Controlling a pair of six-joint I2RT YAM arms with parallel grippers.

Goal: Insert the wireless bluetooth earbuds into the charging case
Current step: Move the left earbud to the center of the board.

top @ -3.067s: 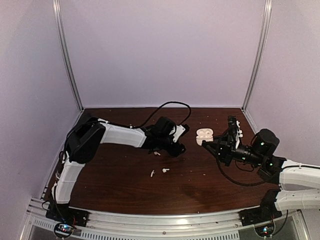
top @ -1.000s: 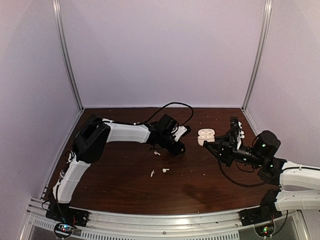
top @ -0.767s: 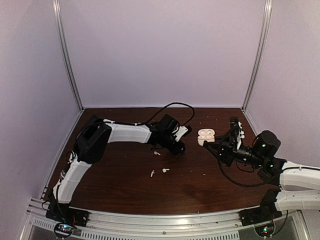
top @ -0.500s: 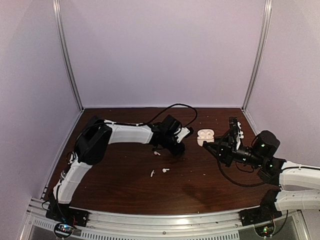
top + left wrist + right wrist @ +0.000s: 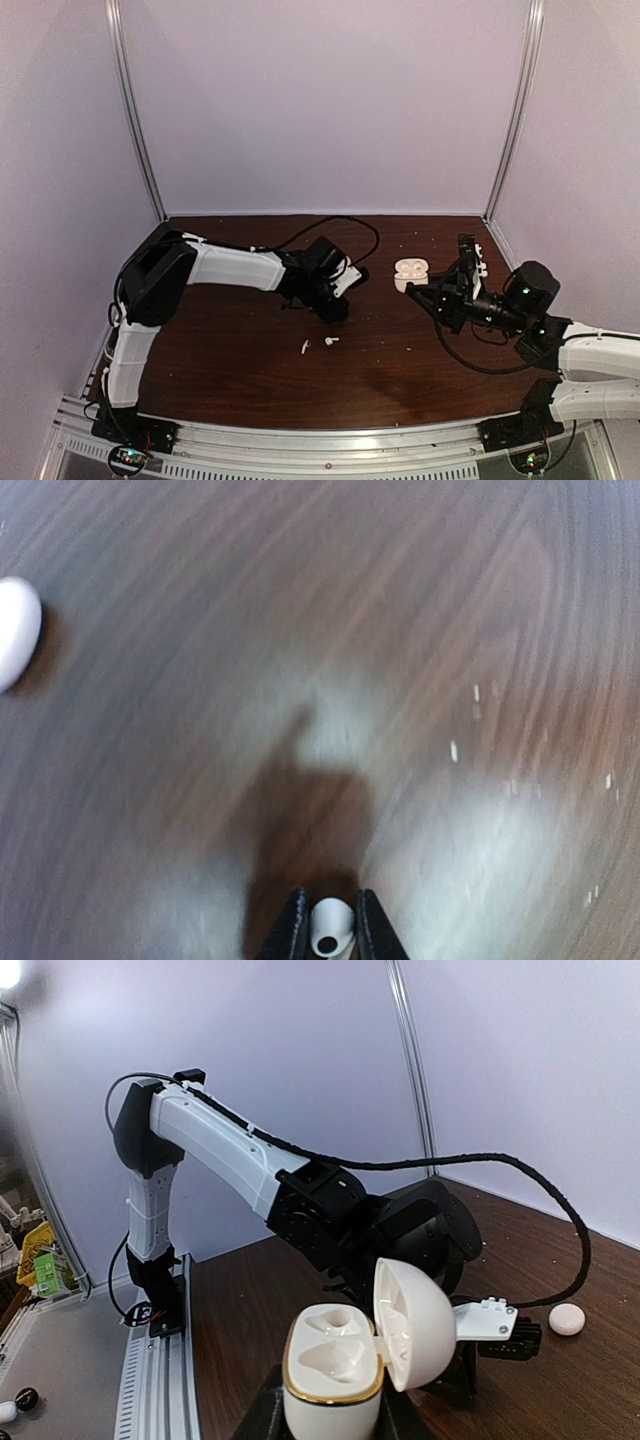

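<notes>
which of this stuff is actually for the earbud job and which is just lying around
For the job: earbud in the left gripper; two loose earbuds; open charging case in the right gripper.
Lying about: small white rounded object, unclear what; yellow-green clutter in the background.

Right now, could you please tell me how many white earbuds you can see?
3. One white earbud and a second earbud lie loose on the table, just nearer than the left gripper; a third earbud sits pinched in that gripper's jaws. More may be hidden.
</notes>
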